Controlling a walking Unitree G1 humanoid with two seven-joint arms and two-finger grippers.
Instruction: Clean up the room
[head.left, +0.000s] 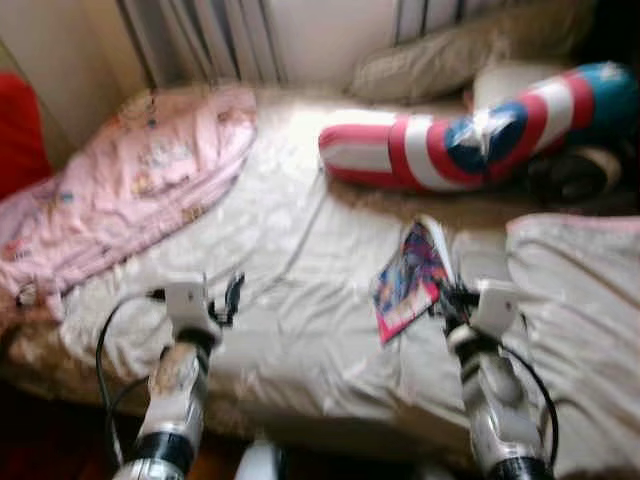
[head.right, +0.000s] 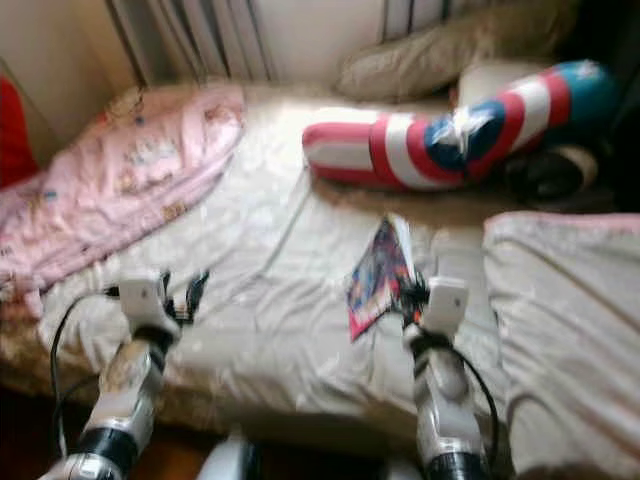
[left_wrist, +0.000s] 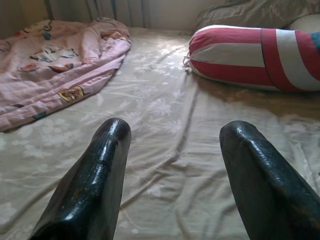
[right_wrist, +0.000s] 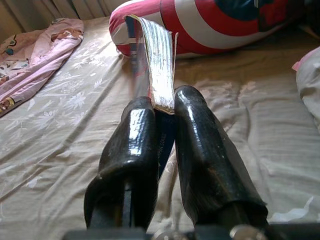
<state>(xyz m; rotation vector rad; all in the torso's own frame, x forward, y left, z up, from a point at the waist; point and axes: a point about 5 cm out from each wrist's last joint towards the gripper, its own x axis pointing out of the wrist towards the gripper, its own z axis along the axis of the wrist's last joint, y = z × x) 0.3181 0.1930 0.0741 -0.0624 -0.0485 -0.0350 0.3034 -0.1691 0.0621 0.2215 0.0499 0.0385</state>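
**Book pinched over the bed**

The right gripper (right_wrist: 162, 112) has its two black fingers clamped on the edge of a thin book (head.left: 408, 280) — the colourful cover hangs open over the middle of the bed (head.left: 290, 300), with the page edges standing up between the fingertips in the right wrist view. The book appears lifted at the gripped edge, its lower part well clear of the sheet.

The left gripper (left_wrist: 175, 150) hovers high over the sheet to the left, its fingers wide apart with nothing between them.

Around the book: a long red, white and blue bolster cushion (head.left: 470, 135) lies across the bed just beyond it, a crumpled pink blanket (head.left: 130, 190) sits well apart at the far left, and a pale folded cover (head.left: 580, 300) lies close on the right. A grey pillow (head.left: 450, 55) rests against the wall behind the cushion.
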